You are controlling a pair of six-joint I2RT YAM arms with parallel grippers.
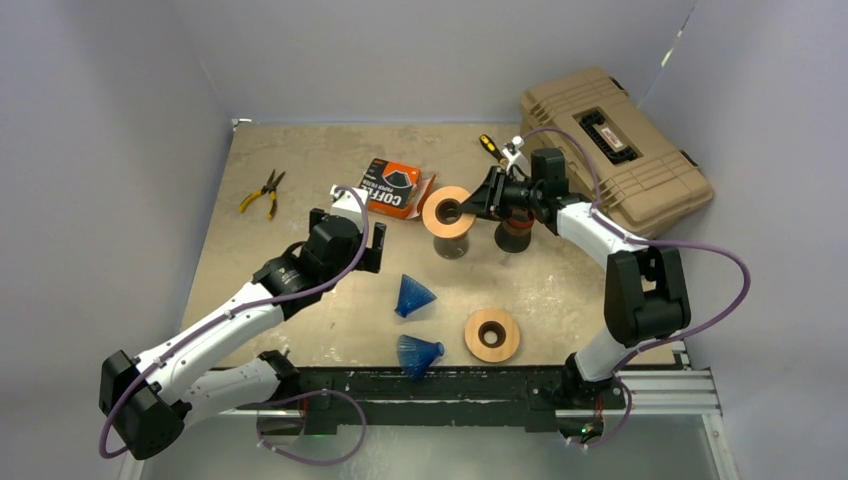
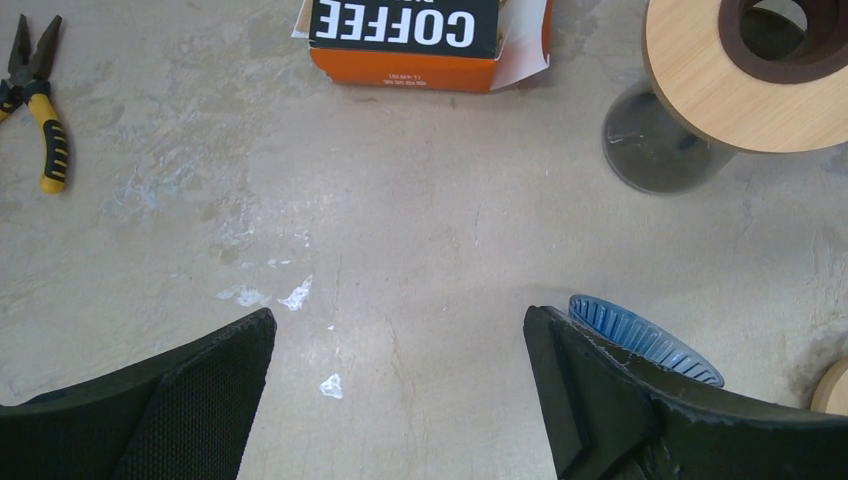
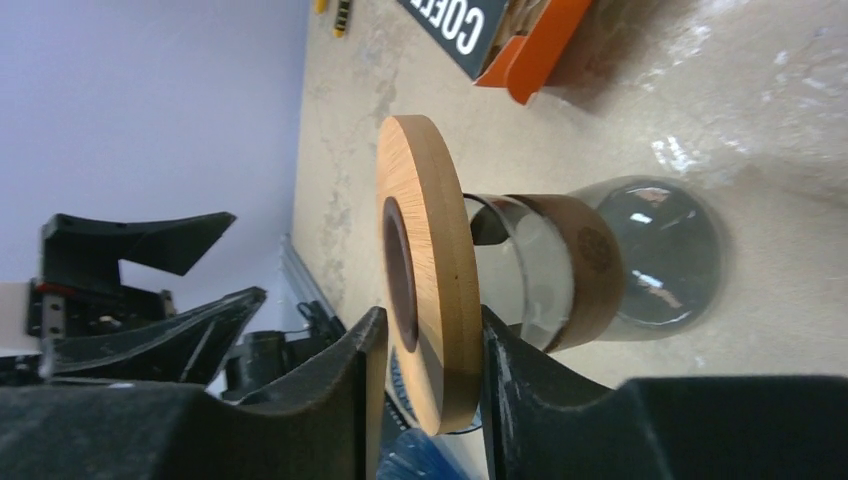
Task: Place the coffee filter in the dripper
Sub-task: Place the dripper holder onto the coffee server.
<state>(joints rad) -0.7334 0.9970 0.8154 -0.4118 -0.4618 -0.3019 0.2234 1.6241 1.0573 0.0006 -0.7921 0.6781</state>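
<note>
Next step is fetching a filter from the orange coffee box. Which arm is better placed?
Left. The left fingers hang open and empty with the orange box straight ahead. The right fingers straddle the wooden ring on the carafe.

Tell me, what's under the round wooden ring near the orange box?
A clear glass carafe with a brown band stands under the round wooden ring. The ring hides the carafe's top edge.

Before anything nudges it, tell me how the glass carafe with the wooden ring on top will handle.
Probably top-heavy: the wooden ring overhangs the glass carafe, so a high push may tip it. The glass looks smooth, likely slippery and breakable.
</note>
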